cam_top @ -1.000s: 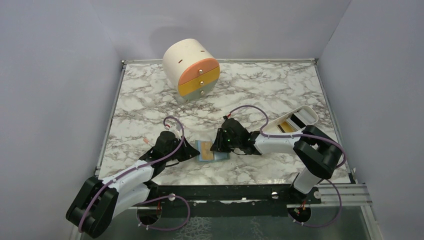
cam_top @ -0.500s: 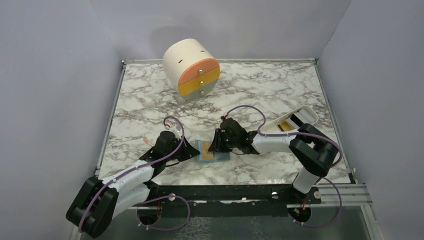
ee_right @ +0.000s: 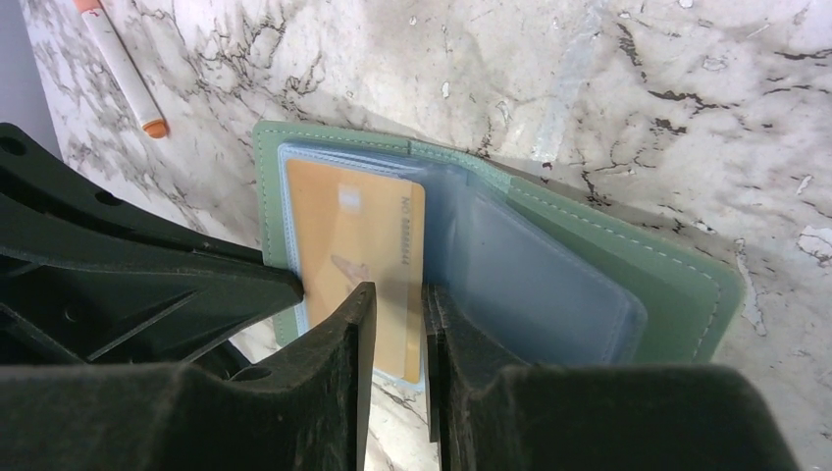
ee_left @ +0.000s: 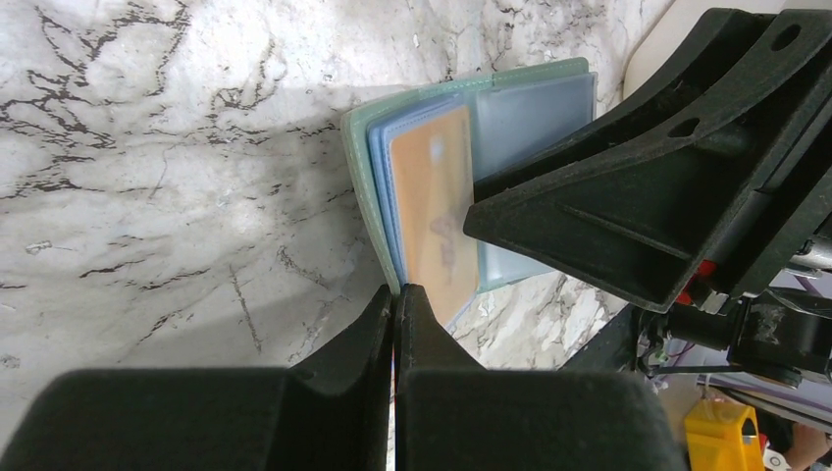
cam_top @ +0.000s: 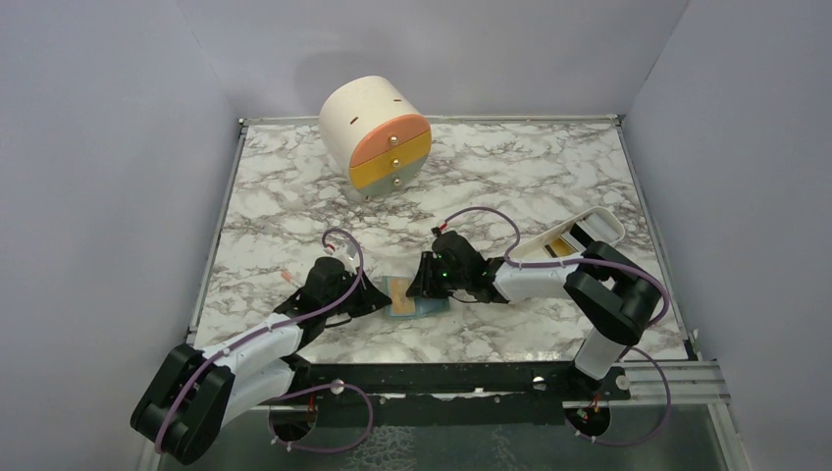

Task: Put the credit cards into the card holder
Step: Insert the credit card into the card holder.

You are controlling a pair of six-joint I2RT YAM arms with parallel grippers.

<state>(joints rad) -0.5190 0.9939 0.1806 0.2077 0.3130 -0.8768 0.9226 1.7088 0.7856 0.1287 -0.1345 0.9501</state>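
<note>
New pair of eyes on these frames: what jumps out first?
An open green wallet lies near the front middle of the table, an orange card in one pocket. The left gripper, shut, and the right gripper, tips slightly apart over the card, flank it. A cream drawer drum stands at the far edge.

White-and-black arms (cam_top: pixel 535 280), purple cables (cam_top: pixel 478 209)

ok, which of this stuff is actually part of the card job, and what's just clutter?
Job: card holder, lying open; orange card on its lining; more cards in the white tray; left hand and right hand, both at the holder.
Lying about: cream drawer cylinder; orange-tipped marker.
</note>
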